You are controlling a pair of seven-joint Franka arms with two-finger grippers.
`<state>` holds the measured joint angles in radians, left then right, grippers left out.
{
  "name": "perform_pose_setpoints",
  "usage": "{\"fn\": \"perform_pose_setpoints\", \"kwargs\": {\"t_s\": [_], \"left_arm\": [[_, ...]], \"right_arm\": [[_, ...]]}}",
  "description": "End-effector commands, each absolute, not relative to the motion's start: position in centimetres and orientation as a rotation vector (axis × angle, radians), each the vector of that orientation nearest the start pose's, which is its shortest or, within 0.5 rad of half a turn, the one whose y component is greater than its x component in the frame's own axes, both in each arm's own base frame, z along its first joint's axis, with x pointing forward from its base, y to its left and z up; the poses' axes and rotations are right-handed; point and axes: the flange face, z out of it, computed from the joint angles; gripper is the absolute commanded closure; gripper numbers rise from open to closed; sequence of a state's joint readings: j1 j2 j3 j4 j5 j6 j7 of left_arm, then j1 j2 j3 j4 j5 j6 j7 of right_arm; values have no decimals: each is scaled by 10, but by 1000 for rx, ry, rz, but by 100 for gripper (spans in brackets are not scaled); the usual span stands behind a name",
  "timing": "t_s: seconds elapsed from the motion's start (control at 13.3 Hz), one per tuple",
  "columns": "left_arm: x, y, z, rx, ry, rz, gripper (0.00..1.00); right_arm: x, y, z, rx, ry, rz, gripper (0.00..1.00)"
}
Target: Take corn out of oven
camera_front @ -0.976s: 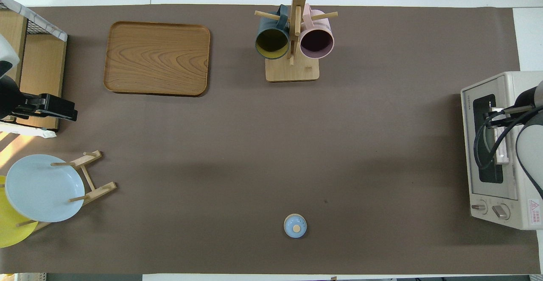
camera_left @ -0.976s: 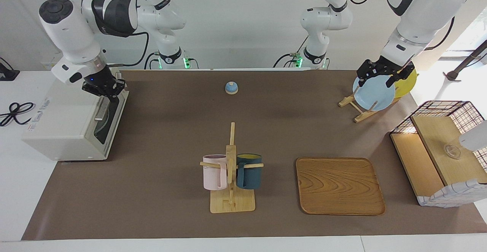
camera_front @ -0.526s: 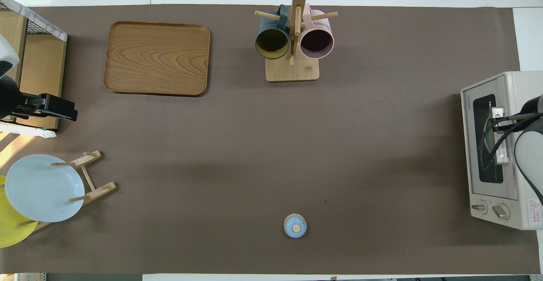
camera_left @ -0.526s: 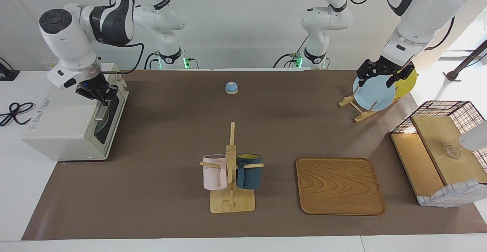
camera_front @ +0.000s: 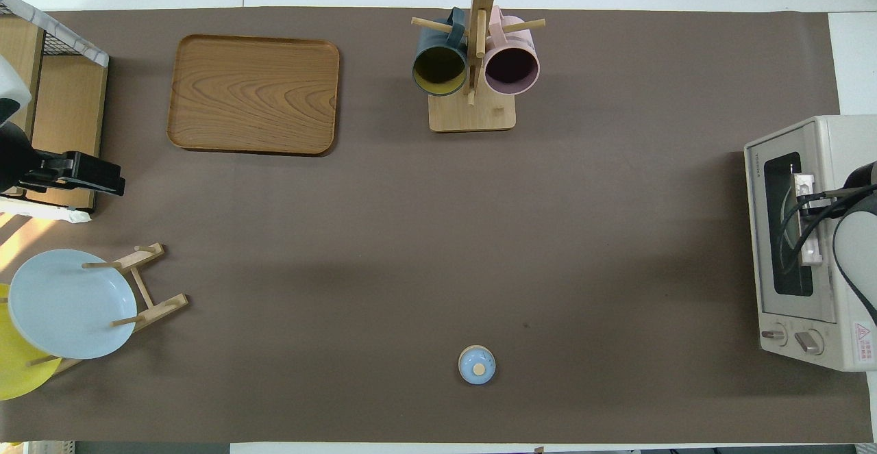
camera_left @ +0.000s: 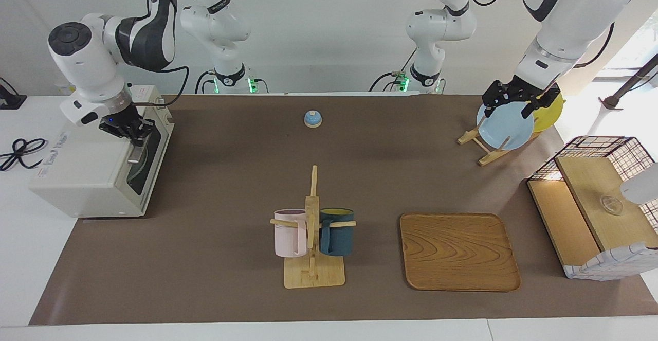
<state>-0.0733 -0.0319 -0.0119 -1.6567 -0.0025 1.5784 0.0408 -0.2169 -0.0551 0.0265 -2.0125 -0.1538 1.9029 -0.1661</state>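
Since the earlier frame the right gripper [camera_left: 134,136] has edged back along the boxy cream-white toaster oven [camera_left: 85,168]'s closed door handle, finger spacing unreadable, the corn unseen, presumably inside; left gripper [camera_left: 518,103] waits over the plates.

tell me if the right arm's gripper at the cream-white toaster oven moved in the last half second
Yes, slightly. The right gripper shifted a little by the cream-white toaster oven's door, staying at the metal bar handle.
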Motion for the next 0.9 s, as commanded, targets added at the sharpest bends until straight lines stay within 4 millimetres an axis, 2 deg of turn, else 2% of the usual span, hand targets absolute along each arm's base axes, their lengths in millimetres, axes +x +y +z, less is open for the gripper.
{"fn": "perform_pose_setpoints", "kwargs": {"t_s": [0.0,0.23,0.38,0.53,0.68,0.83], "left_arm": [[536,-45,605,-3123,209,53,0],[536,-44,605,-3124,207,53,0],[536,-44,605,-3122,209,52,0],[536,-44,605,-3124,207,53,0],[536,-45,605,-3123,209,53,0],[536,-45,605,-3123,209,53,0]], "right_arm": [[520,-111,465,-3295,6,109,100],[516,-98,450,-3278,57,131,100],[519,-73,443,-3255,55,108,100],[521,-59,436,-3237,64,96,100],[525,-46,417,-3228,41,78,100],[528,-45,402,-3226,31,75,100]]}}
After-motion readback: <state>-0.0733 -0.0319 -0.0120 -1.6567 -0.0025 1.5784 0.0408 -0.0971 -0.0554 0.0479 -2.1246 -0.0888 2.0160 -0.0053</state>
